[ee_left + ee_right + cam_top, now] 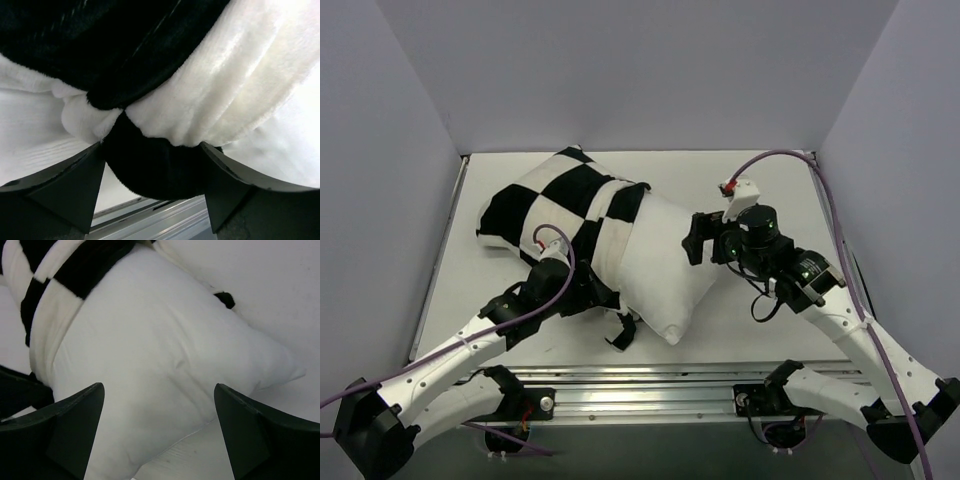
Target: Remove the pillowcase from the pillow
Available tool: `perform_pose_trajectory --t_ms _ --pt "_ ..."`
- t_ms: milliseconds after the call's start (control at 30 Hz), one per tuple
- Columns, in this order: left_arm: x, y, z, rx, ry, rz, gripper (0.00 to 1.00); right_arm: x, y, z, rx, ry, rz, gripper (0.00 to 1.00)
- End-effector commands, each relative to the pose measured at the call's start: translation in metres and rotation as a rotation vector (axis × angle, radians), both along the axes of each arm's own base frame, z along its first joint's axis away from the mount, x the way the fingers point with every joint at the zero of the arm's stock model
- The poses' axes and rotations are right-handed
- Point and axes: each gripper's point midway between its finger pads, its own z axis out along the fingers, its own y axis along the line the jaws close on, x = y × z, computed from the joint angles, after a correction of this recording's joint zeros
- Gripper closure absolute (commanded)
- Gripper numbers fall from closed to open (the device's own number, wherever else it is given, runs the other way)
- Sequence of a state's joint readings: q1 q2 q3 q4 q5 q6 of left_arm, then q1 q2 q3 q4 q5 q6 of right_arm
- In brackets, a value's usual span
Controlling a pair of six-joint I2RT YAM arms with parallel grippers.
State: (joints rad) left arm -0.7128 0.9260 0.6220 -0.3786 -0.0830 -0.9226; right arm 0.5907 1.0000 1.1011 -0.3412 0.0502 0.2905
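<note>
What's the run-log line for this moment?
pillowcase: partly off pillow | left gripper: closing on pillowcase | right gripper: open, facing pillow

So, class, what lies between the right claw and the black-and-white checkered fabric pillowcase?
The bare end of the plump plain white pillow, sticking out of the checkered pillowcase; the top view shows it, with the right claw beside it.

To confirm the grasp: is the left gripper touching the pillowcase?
Touching. The left wrist view shows pillowcase fabric bunched inside the left gripper, pressed against both fingers.
</note>
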Motion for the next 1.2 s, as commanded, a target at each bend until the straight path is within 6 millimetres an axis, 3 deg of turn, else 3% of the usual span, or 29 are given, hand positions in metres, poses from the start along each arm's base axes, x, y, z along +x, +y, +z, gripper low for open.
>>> perform_pose_trajectory --t_ms 0,133,167,200,267,300,433,600,800,833,933,967,1000,1033,1167 --pt "0.018 -0.016 0.022 -0.117 -0.085 0.033 0.2 -0.013 0.028 -0.012 -0.048 0.004 0.142 0.14" --pt "0.024 -0.023 0.019 -0.133 -0.09 0.033 0.36 -0.039 0.068 -0.025 -0.099 0.004 0.271 0.13" --pt "0.024 -0.023 0.017 -0.13 -0.086 0.033 0.41 -0.043 0.073 -0.026 -0.113 0.0 0.284 0.13" --pt "0.024 -0.024 0.017 -0.131 -0.088 0.031 0.53 -0.044 0.074 -0.025 -0.137 -0.015 0.272 0.12" --pt "0.024 -0.023 0.017 -0.13 -0.092 0.03 0.66 -0.057 0.09 -0.028 -0.178 -0.022 0.318 0.11" --pt "0.025 -0.023 0.018 -0.13 -0.096 0.032 0.77 -0.058 0.089 -0.031 -0.215 -0.025 0.3 0.11" --pt "0.024 -0.021 0.025 -0.135 -0.121 0.029 0.93 -0.066 0.104 -0.057 -0.356 -0.004 0.298 0.09" --pt "0.023 -0.018 0.029 -0.12 -0.135 0.02 0.98 -0.068 0.108 -0.09 -0.482 0.018 0.265 0.05" --pt "0.024 -0.012 0.031 -0.092 -0.145 0.033 0.98 -0.054 0.093 -0.138 -0.661 0.041 0.175 0.05" --pt "0.025 -0.009 0.032 -0.082 -0.147 0.041 0.98 -0.053 0.09 -0.146 -0.693 0.051 0.162 0.09" --pt "0.03 0.002 0.036 -0.042 -0.168 0.08 0.98 -0.046 0.078 -0.154 -0.74 0.047 0.095 0.55" --pt "0.034 0.008 0.036 -0.033 -0.173 0.102 0.98 -0.045 0.073 -0.153 -0.745 0.046 0.074 0.84" --pt "0.037 0.014 0.037 -0.014 -0.181 0.126 0.98 -0.043 0.071 -0.15 -0.736 0.038 0.047 0.95" --pt "0.039 0.02 0.038 0.0 -0.183 0.141 0.98 -0.043 0.069 -0.143 -0.718 0.028 0.031 1.0" --pt "0.06 0.058 0.046 0.063 -0.211 0.265 0.98 -0.044 0.047 -0.114 -0.687 0.019 -0.047 1.0"
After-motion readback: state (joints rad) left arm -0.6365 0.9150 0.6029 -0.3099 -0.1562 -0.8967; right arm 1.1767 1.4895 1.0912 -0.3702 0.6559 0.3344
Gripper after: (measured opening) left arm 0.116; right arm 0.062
